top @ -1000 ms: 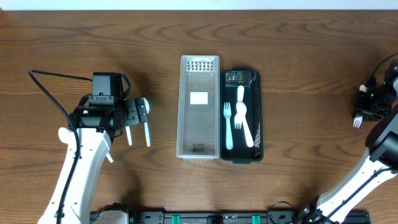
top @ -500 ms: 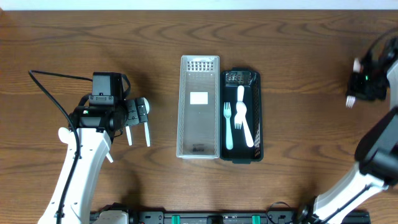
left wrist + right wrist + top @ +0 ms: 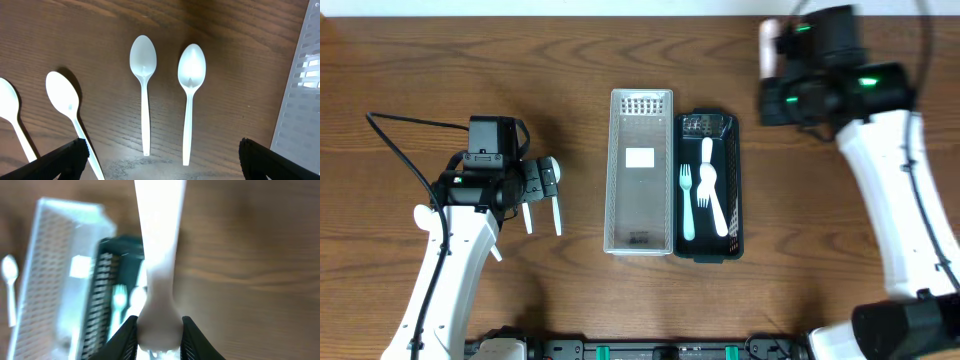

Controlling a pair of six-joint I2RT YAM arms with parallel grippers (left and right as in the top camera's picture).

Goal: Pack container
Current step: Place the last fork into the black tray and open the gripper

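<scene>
A black container [image 3: 734, 190] holds white forks [image 3: 687, 200] and stands to the right of a clear lattice tray [image 3: 614, 170]. My right gripper [image 3: 786, 98] is blurred just above and right of the black container. In the right wrist view it [image 3: 159, 336] is shut on a white fork [image 3: 157, 255], whose handle points toward the camera. My left gripper [image 3: 538, 185] is at the left over white spoons [image 3: 556, 212]. In the left wrist view it [image 3: 160, 160] is wide open and empty, with two spoons [image 3: 143, 75] [image 3: 191, 85] between its fingers [image 3: 70, 156].
Two more spoons [image 3: 67, 105] [image 3: 10, 112] lie left of the pair. The clear tray's edge [image 3: 302, 100] is at the right of the left wrist view. The right wrist view shows the clear tray [image 3: 55, 270] and the black container [image 3: 112, 290] blurred below.
My right arm has swung from the far right edge up and leftward to just beside the black container, carrying the fork. The left arm and the spoons have not moved.
</scene>
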